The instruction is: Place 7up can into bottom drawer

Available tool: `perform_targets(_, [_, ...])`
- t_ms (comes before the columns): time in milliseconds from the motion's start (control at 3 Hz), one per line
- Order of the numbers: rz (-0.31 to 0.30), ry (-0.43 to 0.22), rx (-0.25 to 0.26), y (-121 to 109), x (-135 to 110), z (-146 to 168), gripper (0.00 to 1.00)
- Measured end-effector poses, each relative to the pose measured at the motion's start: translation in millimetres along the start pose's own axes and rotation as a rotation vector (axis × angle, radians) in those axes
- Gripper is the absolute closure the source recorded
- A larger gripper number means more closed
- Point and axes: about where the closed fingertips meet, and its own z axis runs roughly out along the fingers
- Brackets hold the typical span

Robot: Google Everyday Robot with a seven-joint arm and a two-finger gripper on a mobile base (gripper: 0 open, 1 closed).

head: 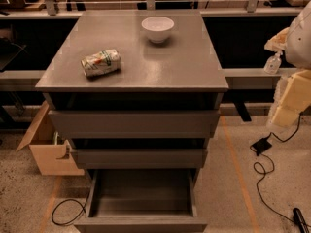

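Observation:
The 7up can lies on its side on the grey cabinet top, near the front left. The bottom drawer is pulled out wide and its inside is bare. My gripper hangs at the right edge of the camera view, beside the cabinet at about the height of its top. It is well to the right of the can and touches nothing that I can see. Part of the arm is cut off by the frame.
A white bowl stands at the back of the cabinet top. The top drawer and middle drawer stick out a little. An open cardboard box sits on the floor at left. Cables lie at right, and a clear bottle stands on a ledge.

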Motion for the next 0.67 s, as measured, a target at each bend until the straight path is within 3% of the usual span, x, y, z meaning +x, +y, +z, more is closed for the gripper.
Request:
perform_targets(333, [0.0,0.0,0.0,0.0,-0.1,0.0,0.0])
perform_targets(667, [-0.01,-0.049,-0.021,-8.4,-16.5,7.4,0.0])
